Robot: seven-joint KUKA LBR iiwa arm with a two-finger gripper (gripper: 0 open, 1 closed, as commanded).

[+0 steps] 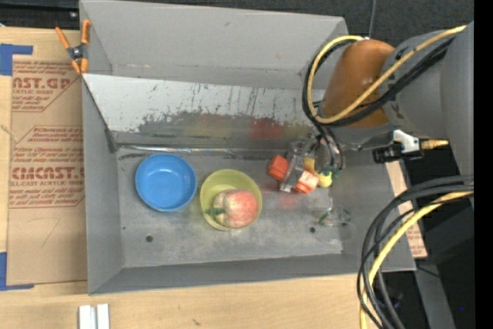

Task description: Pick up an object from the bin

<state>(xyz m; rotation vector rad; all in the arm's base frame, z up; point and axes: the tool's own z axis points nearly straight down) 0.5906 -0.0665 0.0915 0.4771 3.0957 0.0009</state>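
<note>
Tool point(297, 172) sits low at the bin point(100, 196) floor, right of centre, between two small orange blocks point(277, 166). Clenched or released: cannot tell. Risk: the blocks lie close together, so a grasp may catch an edge and one may slip or skid aside.

Arm point(431, 88) enters from right, orange-covered wrist point(358, 85) angled down, hand point(300, 170) low.

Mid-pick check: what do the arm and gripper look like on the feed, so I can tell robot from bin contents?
The arm is a thick, rounded grey body. Its wrist wears a domed orange cover, ringed by looping yellow and black cables. A small white connector sits beside it. The gripper is small, dark and metallic.
</note>
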